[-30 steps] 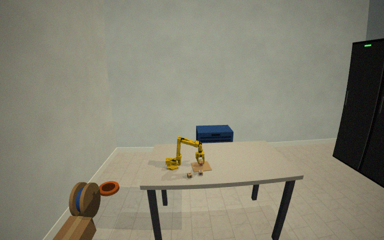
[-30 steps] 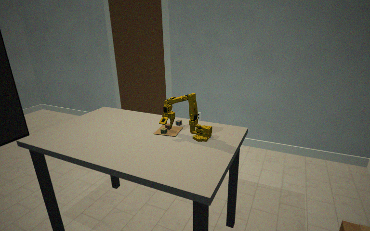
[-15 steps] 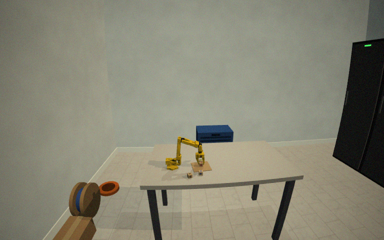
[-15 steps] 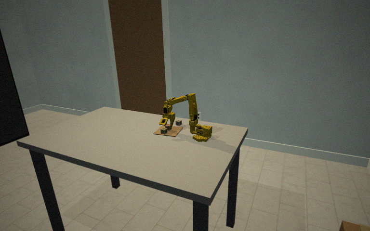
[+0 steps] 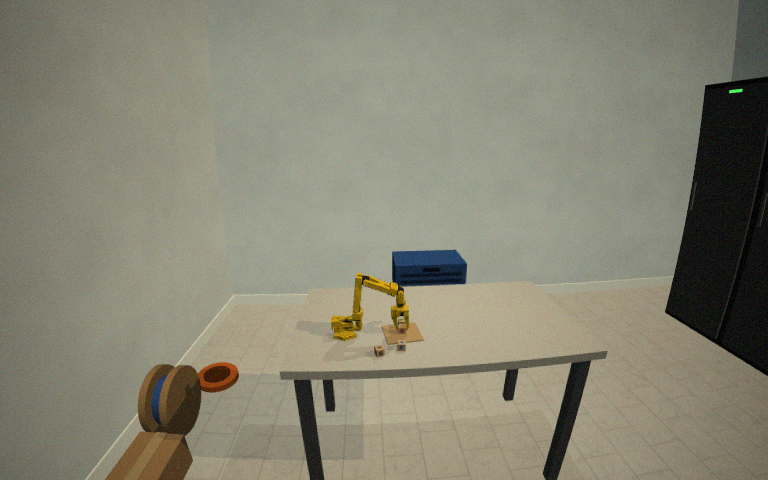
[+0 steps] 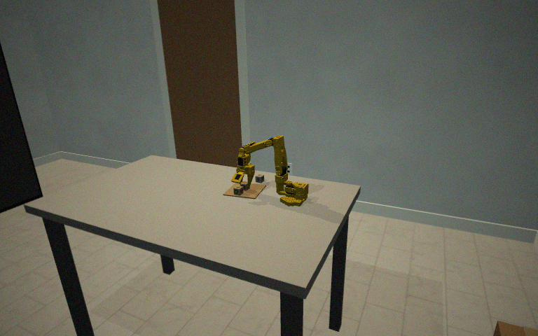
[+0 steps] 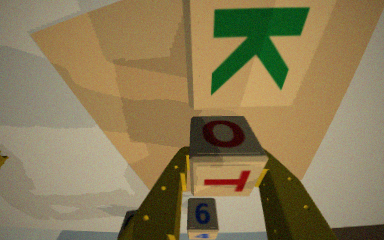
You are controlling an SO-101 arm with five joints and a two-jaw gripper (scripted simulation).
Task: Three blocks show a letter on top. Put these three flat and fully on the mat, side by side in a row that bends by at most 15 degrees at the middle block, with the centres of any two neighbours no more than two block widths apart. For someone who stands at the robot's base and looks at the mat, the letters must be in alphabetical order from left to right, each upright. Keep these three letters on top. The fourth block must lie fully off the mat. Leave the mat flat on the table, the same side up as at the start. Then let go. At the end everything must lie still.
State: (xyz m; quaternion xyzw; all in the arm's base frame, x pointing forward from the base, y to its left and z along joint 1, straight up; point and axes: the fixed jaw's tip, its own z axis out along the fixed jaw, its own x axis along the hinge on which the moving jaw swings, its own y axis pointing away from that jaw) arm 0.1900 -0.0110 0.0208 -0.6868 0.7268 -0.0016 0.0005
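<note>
The yellow arm (image 5: pixel 373 285) stands on its base near the left part of the worktop (image 5: pixel 487 322), its upper link rising straight up, the forearm running out level to the side and the wrist bent to point down over the mat (image 5: pixel 403 333). In the exterior view the same arch shows, with the gripper (image 6: pixel 242 183) hanging above the mat's (image 6: pixel 253 192) middle to far part.

The fingers are closed narrowly around a wooden block (image 7: pixel 227 159), pressing on its two opposite sides. This held block shows a dark red O on its shaded face and a red T on the lit face turned toward the wrist camera. Whether it touches the mat or hangs just above it cannot be told.

A block with a green K (image 7: pixel 250 52) lies flat on the tan mat (image 7: pixel 145 90), beyond the held block in the wrist view, close to the mat's edge; in the exterior view it is the small cube (image 6: pixel 237 190) on the mat's near corner.

Behind the held block in the wrist view, between the fingers, sits a block with a blue 6 (image 7: pixel 202 215) on top. In the top view two blocks (image 5: pixel 379 350) (image 5: pixel 400 345) rest on the bare worktop in front of the mat, near each other.
</note>
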